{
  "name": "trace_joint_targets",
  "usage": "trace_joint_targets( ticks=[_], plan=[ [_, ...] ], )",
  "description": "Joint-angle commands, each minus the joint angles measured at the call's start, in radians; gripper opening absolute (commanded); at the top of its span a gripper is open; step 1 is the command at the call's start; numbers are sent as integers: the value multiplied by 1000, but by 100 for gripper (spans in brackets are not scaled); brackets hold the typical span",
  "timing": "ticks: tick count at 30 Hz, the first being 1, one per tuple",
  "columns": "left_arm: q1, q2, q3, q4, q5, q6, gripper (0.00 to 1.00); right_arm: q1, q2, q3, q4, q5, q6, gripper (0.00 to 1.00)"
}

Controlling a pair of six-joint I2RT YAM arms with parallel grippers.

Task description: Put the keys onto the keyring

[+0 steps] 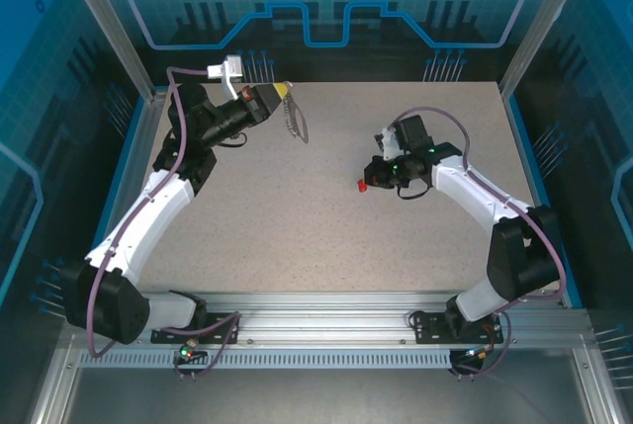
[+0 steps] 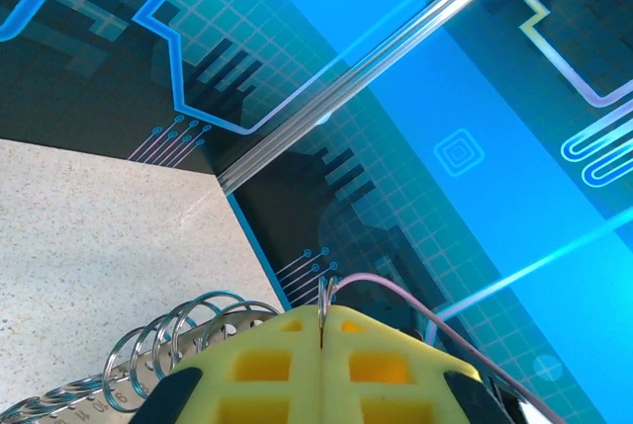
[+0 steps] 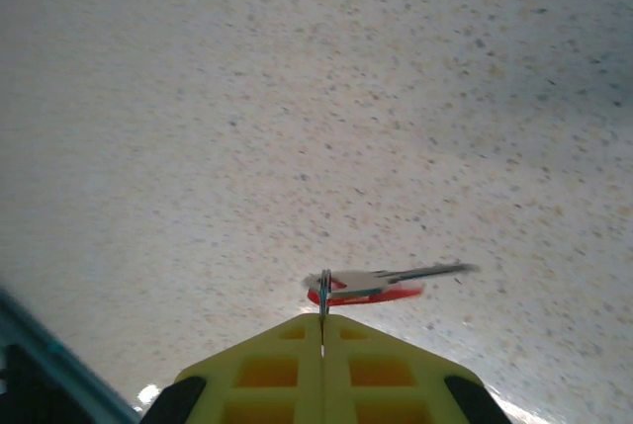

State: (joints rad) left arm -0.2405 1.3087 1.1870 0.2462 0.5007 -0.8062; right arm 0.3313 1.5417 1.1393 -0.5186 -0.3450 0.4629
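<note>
gleaming silvery rings [image 2: 178, 345] fanned along keyring [image 1: 295, 126] (key [image 3: 364, 293] red-headed, tiny)

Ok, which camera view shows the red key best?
The right wrist view: the key is close, red head and metal blade visible, pinched at the right gripper tips. In the top view it is a tiny red spot at that gripper.

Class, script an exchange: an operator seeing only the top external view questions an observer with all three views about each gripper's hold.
Operator: Is the right gripper holding the key?
Observer: Yes; the right wrist view shows it shut on the key's end, the key sticking out sideways.
Operator: And the left gripper, on the keyring?
Observer: The left wrist view shows one thin wire loop clamped in the shut gripper, silvery rings fanned beside.
</note>
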Motion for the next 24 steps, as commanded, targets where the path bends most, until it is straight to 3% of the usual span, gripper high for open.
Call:
trace_joint_targets(
  ticks=[1, 13, 24],
  plan=[
    [-5, 16, 38, 47, 46, 5, 0, -52, -53, -8, 138, -220, 10, 0],
    [-32, 15, 82, 31, 130, 95, 0, -118, -140, 129, 211, -393, 44, 0],
    [-110, 38, 180, -54, 129, 235, 0, -120, -197, 286, 221, -435, 60, 0]
  ],
)
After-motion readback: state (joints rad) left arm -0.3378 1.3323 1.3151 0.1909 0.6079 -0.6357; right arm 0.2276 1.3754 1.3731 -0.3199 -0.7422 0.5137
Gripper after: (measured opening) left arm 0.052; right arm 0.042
